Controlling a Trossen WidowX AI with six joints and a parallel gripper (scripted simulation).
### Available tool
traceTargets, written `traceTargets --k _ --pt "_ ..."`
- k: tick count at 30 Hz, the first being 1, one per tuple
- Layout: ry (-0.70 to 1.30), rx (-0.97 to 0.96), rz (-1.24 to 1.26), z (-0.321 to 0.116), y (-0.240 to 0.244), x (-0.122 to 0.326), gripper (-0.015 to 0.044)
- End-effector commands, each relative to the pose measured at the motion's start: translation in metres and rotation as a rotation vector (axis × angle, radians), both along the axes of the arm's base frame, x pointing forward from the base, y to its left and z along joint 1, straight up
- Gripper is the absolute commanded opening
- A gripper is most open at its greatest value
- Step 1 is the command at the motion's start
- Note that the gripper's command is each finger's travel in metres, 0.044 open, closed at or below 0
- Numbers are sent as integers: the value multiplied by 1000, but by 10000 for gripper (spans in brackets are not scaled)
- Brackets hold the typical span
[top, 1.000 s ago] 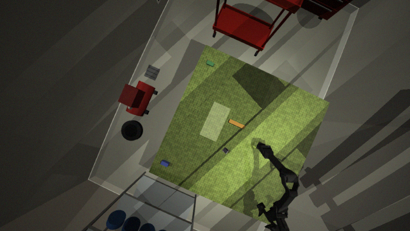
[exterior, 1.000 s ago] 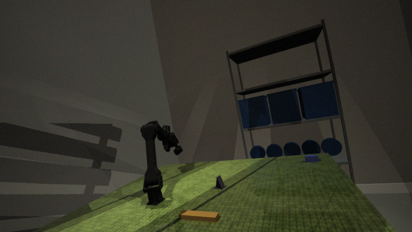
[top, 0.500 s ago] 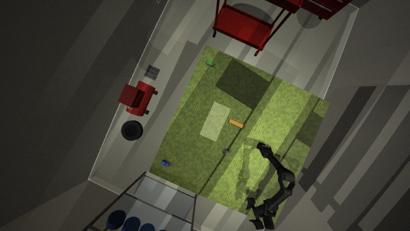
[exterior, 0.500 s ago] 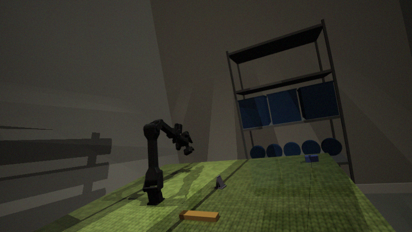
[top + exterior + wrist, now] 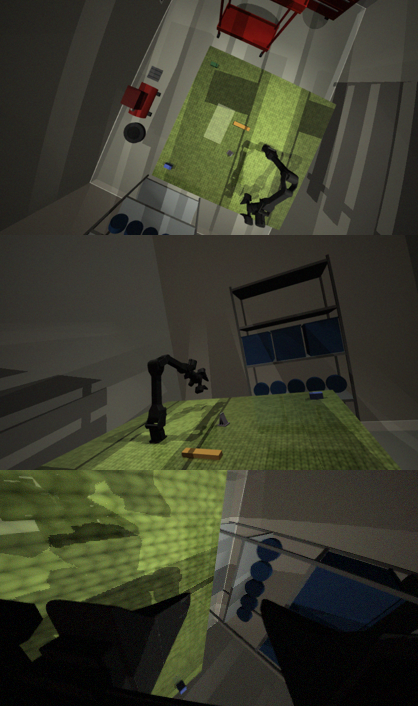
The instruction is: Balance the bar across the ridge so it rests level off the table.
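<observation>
The orange bar lies flat on the green table top, beside a pale rectangle and apart from the ridge. The ridge is a small grey wedge-shaped piece standing on the table with its narrow edge up; nothing rests on it. My gripper is open and empty, raised well above the table near its edge in the top view, away from both bar and ridge. The wrist view shows neither the bar nor the ridge.
A blue block lies near a far corner of the table. A green block lies near another corner. The pale rectangle is flat on the table. A shelf with blue bins and a red cart stand beyond the table.
</observation>
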State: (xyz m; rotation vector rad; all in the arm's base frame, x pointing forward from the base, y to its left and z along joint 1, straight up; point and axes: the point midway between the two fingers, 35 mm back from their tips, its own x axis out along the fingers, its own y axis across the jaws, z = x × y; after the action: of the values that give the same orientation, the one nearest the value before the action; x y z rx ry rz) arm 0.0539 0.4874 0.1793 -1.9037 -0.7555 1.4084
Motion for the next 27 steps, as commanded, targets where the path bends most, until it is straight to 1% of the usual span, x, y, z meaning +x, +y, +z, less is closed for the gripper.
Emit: traceTargets --k 1,17,27 --pt "50 -16 -88 -4 -11 30 315" --pt "206 -61 -416 -19 -62 129 315" --pt "312 -59 -623 -24 -104 176 315"
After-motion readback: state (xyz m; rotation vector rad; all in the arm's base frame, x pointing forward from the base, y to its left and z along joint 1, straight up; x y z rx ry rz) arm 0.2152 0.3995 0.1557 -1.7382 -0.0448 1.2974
